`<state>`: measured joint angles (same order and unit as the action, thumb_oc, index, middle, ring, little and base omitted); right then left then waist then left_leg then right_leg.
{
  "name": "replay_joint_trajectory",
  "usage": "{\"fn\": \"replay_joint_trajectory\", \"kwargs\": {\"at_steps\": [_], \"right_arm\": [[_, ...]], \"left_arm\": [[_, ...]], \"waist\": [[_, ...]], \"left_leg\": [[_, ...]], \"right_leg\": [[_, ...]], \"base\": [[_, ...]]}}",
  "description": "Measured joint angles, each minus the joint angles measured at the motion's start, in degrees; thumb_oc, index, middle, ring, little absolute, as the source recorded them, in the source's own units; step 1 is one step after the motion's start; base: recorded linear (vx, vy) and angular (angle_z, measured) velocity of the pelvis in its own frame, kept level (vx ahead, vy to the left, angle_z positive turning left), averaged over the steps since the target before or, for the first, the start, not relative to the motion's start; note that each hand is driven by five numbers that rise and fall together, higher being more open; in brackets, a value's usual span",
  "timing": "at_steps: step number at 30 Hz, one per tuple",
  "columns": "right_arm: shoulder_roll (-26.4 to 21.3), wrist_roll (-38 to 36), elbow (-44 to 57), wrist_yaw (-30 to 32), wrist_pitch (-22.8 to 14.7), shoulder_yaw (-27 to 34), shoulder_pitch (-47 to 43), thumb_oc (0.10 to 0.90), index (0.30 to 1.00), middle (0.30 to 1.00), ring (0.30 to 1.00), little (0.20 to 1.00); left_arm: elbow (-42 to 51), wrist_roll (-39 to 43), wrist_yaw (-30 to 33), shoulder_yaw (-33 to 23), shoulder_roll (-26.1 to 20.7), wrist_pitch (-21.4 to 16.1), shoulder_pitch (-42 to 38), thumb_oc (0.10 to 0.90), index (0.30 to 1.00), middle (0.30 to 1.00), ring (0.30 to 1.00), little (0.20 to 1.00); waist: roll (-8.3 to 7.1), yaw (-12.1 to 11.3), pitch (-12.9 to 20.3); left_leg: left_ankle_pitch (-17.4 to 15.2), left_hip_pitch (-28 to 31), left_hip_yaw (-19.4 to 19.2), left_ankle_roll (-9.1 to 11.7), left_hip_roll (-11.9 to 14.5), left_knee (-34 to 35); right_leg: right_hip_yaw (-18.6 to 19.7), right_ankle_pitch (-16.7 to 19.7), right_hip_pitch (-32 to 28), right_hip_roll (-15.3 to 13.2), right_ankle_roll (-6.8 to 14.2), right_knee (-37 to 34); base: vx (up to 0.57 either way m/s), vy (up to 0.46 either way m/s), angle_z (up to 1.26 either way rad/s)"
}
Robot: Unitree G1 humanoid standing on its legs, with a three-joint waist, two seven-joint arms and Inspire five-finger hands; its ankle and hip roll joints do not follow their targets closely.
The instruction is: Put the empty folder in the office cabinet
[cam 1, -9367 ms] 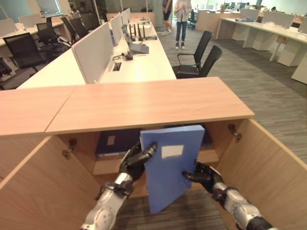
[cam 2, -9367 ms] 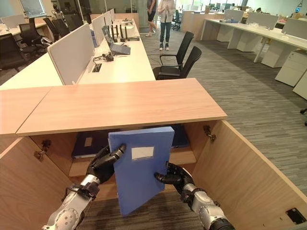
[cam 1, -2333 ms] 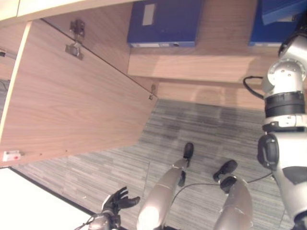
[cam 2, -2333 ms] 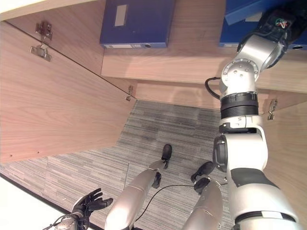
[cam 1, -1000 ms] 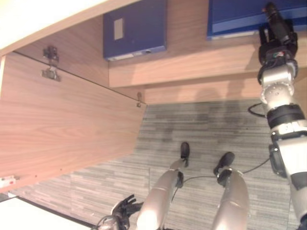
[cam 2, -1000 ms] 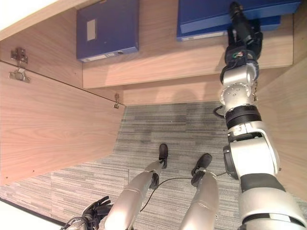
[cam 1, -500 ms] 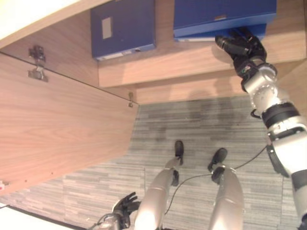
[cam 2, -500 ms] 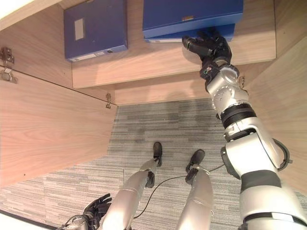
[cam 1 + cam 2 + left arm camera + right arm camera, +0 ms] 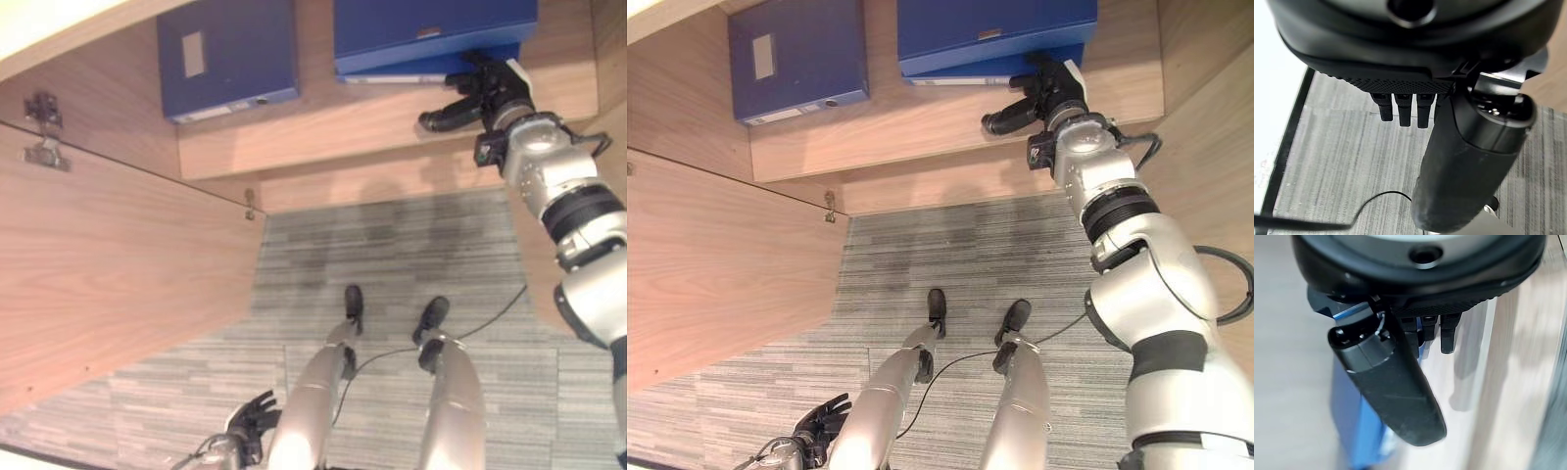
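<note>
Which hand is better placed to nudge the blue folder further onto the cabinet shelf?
Right. The right hand is open at the front edge of the blue folder on the shelf, while the left hand hangs low over the carpet.

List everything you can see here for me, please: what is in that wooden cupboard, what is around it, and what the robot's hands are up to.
Folder with a pale label: one, dark blue, on the cabinet shelf, toward the robot's left.
Stacked folders: two as far as I can tell, blue, one on top of the other on the same shelf, toward the robot's right.
Cabinet shelf: one, light wood.
Cabinet doors: two, light wood, swung open on the robot's left and right.
Carpet floor: grey, striped, in front of the cabinet.
Right hand: dark, fingers relaxed and holding nothing, at the front edge of the stacked folders.
Left hand: dark, fingers spread, low over the carpet floor.
</note>
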<state>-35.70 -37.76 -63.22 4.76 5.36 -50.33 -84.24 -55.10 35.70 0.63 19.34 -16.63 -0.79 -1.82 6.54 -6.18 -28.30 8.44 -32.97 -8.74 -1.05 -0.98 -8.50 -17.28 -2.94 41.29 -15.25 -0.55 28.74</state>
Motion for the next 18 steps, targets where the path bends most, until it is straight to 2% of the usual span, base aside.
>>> {"fn": "replay_joint_trajectory", "kwargs": {"at_steps": [1,5,9,17,18], "right_arm": [[0.46,4.07,0.03,-0.42,0.21,-0.99,-0.22,0.8,0.9,0.9,0.9,0.9],[7.9,24.54,-2.76,0.54,2.5,-3.07,-2.3,0.8,0.9,0.9,0.9,0.9],[8.72,37.69,-2.76,1.23,2.73,-3.01,-2.0,0.8,0.9,0.9,0.9,0.9],[9.02,47.15,0.78,0.55,4.99,-2.91,-0.87,0.8,0.9,0.9,0.9,0.9],[8.92,51.76,3.55,0.59,6.39,-2.95,-0.28,0.8,0.9,0.9,0.9,0.9]], "left_arm": [[-0.19,0.0,0.04,-0.01,0.01,-0.39,-0.8,0.8,0.9,0.9,0.9,0.9],[-1.63,-0.02,0.88,-1.06,0.14,-1.9,-4.36,0.8,0.9,0.9,0.9,0.9],[-2.27,-0.02,1.39,-2.73,0.12,-2.41,-4.8,0.8,0.9,0.9,0.9,0.9],[-5.11,-0.03,1.78,-3.85,0.12,-2.91,-5.39,0.8,0.9,0.9,0.9,0.9],[-5.07,-0.03,1.79,-3.86,0.18,-2.87,-5.84,0.8,0.9,0.9,0.9,0.9]], "waist": [[-0.22,0.02,0.01],[-0.33,1.3,0.02],[-0.33,1.24,0.02],[-0.32,1.37,0.03],[-0.31,1.4,0.03]], "left_leg": [[0.04,0.04,-0.03,0.02,0.04,0.13],[0.59,0.25,-0.23,0.11,0.26,1.33],[0.87,0.34,-0.66,-0.17,0.08,1.89],[0.85,0.52,-1.3,-0.19,0.11,2.21],[0.85,0.52,-1.73,-0.18,0.18,2.49]], "right_leg": [[0.0,0.39,-0.17,0.15,-0.06,-0.51],[-0.09,2.24,-0.92,0.9,0.12,-2.76],[0.13,3.22,-1.07,1.0,0.25,-4.01],[0.7,4.02,-1.22,1.28,0.38,-5.54],[1.05,4.41,-1.09,1.45,0.45,-5.99]], "base": [[0.0,0.003,-0.16],[0.01,0.023,-0.07],[0.01,0.02,-0.04],[0.01,0.016,-0.04],[0.01,0.019,-0.15]]}}
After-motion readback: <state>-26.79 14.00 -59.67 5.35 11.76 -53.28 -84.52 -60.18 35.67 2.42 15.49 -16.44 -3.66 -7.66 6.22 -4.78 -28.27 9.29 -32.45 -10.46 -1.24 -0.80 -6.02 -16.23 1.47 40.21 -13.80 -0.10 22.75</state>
